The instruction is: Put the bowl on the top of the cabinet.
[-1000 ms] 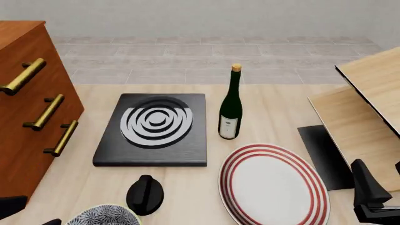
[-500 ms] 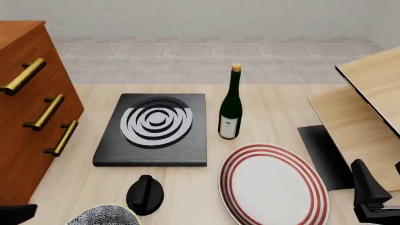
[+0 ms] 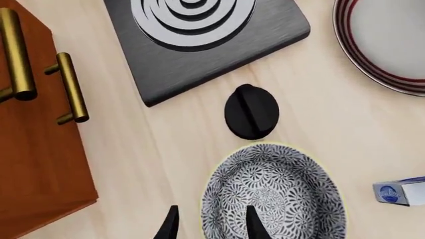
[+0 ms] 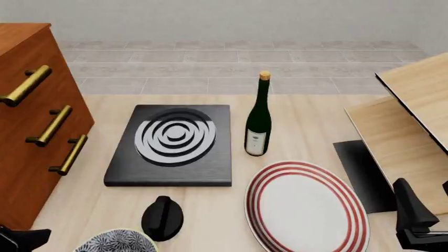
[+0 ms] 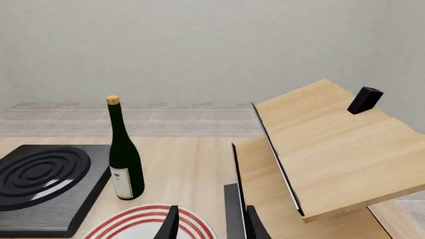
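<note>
Just beyond the bowl (image 3: 273,196) sits a black knob (image 3: 251,111).

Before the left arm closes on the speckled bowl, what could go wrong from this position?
1. The left gripper is open with one fingertip over the bowl and one outside its rim; a shallow grip on that thin rim may slip.
2. The black knob lies close beside the bowl, so a push could knock it.
3. The cabinet stands tall on the left; its brass handles stick out and may catch the bowl during lifting.
</note>
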Controlling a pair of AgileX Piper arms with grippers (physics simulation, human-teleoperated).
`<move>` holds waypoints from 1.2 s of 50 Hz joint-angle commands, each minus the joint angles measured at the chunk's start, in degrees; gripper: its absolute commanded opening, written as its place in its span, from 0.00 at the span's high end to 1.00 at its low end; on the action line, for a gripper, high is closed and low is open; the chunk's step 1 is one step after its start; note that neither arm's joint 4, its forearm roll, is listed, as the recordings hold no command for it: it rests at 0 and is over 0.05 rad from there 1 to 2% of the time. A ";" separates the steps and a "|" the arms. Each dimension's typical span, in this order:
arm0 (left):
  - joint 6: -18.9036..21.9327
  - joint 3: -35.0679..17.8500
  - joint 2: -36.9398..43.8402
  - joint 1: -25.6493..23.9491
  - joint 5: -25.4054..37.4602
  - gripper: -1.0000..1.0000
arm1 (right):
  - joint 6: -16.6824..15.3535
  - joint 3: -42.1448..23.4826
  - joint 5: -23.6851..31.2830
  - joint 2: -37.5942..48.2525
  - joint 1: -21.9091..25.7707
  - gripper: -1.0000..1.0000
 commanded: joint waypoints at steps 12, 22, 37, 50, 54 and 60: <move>2.49 2.90 1.04 2.25 -4.00 0.00 | 0.00 0.00 0.00 -0.01 0.01 0.00; 3.72 4.80 1.84 3.48 -5.94 0.00 | 0.02 0.00 0.00 0.01 0.00 0.00; 5.66 7.06 2.85 3.68 -8.40 0.00 | 0.00 0.00 0.00 0.00 -0.01 0.00; 6.81 9.32 3.54 3.82 -11.18 0.00 | -0.01 0.00 0.00 -0.01 0.01 0.00; 6.74 9.63 3.74 3.62 -11.58 0.00 | 0.01 0.00 0.00 0.00 -0.01 0.00; 7.19 10.94 3.80 3.73 -12.65 0.00 | -0.02 0.00 0.00 -0.01 0.00 0.00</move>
